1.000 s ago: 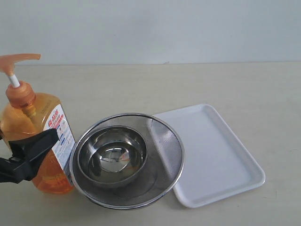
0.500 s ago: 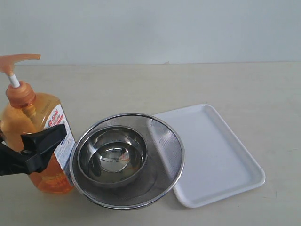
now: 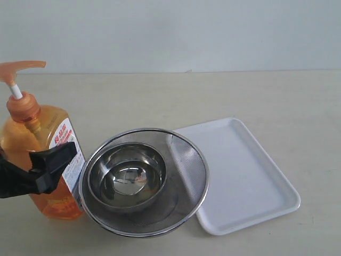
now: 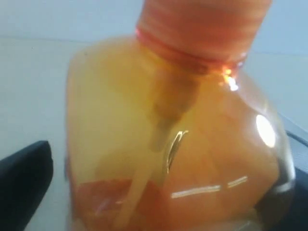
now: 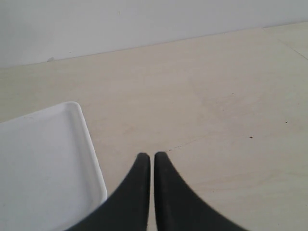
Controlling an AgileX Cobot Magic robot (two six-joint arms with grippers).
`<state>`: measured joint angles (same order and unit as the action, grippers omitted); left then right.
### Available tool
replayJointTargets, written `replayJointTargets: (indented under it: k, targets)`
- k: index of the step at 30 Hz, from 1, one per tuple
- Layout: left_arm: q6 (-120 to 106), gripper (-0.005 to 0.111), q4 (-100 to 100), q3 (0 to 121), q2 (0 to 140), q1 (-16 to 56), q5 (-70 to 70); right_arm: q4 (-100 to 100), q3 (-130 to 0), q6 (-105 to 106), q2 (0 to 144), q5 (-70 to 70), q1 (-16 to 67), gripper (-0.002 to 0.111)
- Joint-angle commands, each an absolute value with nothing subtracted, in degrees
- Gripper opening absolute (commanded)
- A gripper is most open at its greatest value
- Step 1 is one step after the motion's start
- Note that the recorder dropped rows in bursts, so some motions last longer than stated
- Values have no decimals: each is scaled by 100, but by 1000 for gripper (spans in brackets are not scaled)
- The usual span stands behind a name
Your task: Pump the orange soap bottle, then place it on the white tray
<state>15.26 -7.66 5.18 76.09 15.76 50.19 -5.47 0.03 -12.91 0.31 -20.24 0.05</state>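
Broadly, a pale beige tabletop is shown across the frame. A flat rectangular white plastic tray with a low rim is seen at lower right, its left corner overlapped in the picture by a round steel mesh strainer at lower centre. A tall translucent orange soap bottle is stood upright at the left edge, just beside the strainer, its long axis vertical and its pump nozzle raised. A smaller polished steel bowl is nested in the strainer. The left gripper is spread wide to either side of the bottle's body, with nothing clamped. The right gripper is closed on nothing beside the tray. The left arm is judged nearer; the tray lies rightward, beyond the strainer.
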Motion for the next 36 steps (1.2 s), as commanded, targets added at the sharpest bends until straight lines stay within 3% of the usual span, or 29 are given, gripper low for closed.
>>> replayJointTargets:
  k: [1,36]
  targets:
    - [1454,110,-705,611,7749,1589,5145,-576,0,-1290,0,-1952,0,0]
    - [1304,110,-411,611,8294,1589,6024,-576,0,-1290,0,-1992,0,0]
